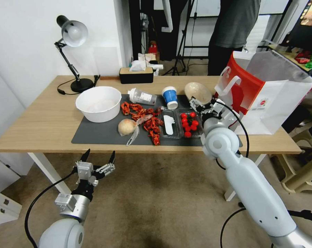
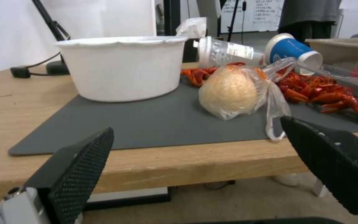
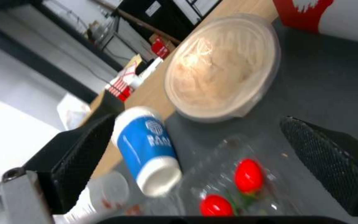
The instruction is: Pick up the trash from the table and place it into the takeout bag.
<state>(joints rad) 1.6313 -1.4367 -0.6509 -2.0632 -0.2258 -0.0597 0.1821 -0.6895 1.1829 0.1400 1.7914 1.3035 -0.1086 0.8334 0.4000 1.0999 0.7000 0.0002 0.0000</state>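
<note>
The beige pulp bowl [image 3: 222,67] lies tilted on the dark mat [image 1: 104,134] of the table [image 1: 35,120], just beyond the right gripper [image 1: 203,104], whose fingers stand wide apart with nothing between them. Beside the bowl lies the blue-and-white paper cup [image 3: 146,149] (its white print is not readable). The takeout bag [image 1: 266,93] stands to the gripper's right. The left gripper [image 1: 98,159] hangs open, below the table edge.

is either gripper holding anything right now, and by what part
Nothing is held. The left gripper hangs open below the table edge; the right gripper is open above the clear tomato box, with nothing between its fingers.
</note>
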